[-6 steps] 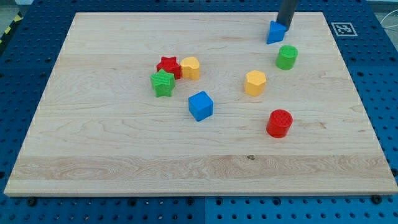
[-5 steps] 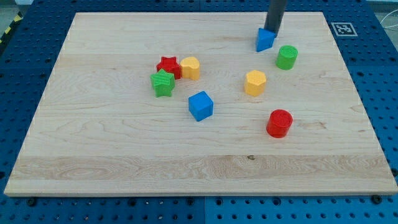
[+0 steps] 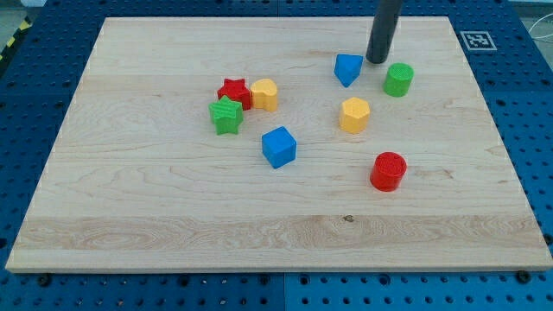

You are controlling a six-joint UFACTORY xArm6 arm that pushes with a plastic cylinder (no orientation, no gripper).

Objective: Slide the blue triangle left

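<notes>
No gripper, just my tip point(image 3: 377, 60), grasping nothing. Small blue triangle block point(image 3: 347, 69) sits just beside it, toward view's left, near wooden tabletop's point(image 3: 173, 207) top edge; push leftward.

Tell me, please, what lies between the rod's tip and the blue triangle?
Nothing: the camera view shows only a narrow strip of bare board between my tip and the blue triangle.

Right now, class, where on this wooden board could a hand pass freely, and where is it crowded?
Free: the wooden board's whole bottom strip below the red cylinder, and its left side. Crowded: around the red star cluster and near my tip.
</notes>
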